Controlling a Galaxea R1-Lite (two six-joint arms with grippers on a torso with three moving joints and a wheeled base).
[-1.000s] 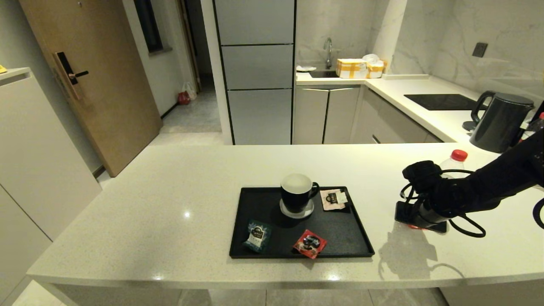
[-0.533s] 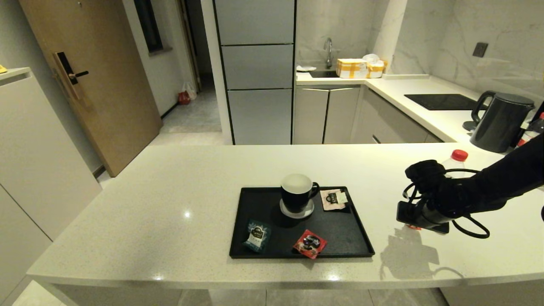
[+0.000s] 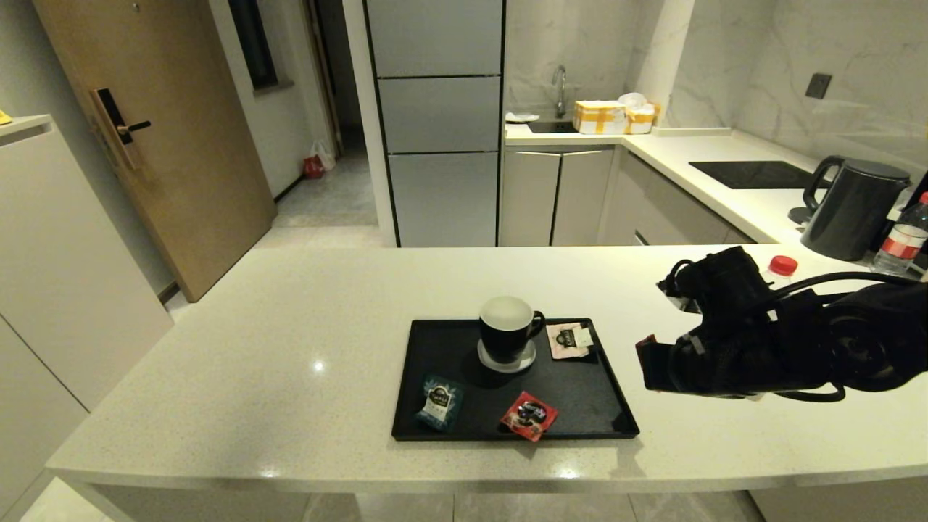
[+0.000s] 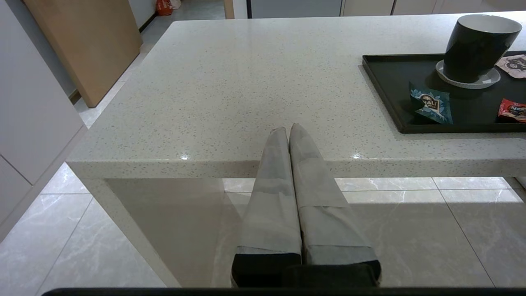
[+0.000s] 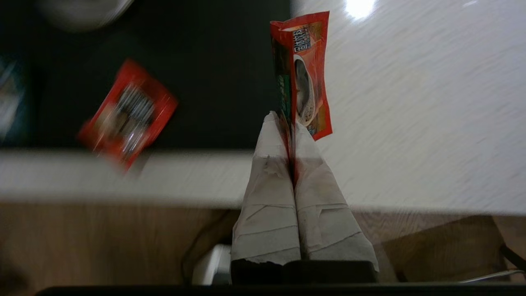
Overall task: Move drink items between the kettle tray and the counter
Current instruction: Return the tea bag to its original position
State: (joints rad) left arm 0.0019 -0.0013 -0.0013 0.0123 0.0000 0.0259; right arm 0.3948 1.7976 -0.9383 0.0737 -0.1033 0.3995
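My right gripper [image 5: 287, 121] is shut on a long red sachet [image 5: 306, 74], pinched at one end and held in the air. In the head view this gripper [image 3: 647, 362] hangs above the counter [image 3: 290, 348], just right of the black kettle tray [image 3: 580, 428]. On the tray lie a teal sachet [image 3: 438, 401], a red sachet [image 3: 528, 415] and a pale pink sachet [image 3: 569, 339]. Only the red cap of the water bottle [image 3: 782, 265] shows behind my right arm. My left gripper [image 4: 288, 129] is shut and empty at the counter's front edge, left of the tray [image 4: 382, 94].
A black mug [image 3: 505, 330] on a white coaster stands at the tray's back. At the far right are a black kettle [image 3: 855, 209], a second bottle [image 3: 899, 243] and a glass hob [image 3: 754, 174]. The counter's front edge runs just below the tray.
My right gripper has risen off the counter with the red sachet, turned, and moved left toward the tray. The second bottle beside the kettle has come into view.
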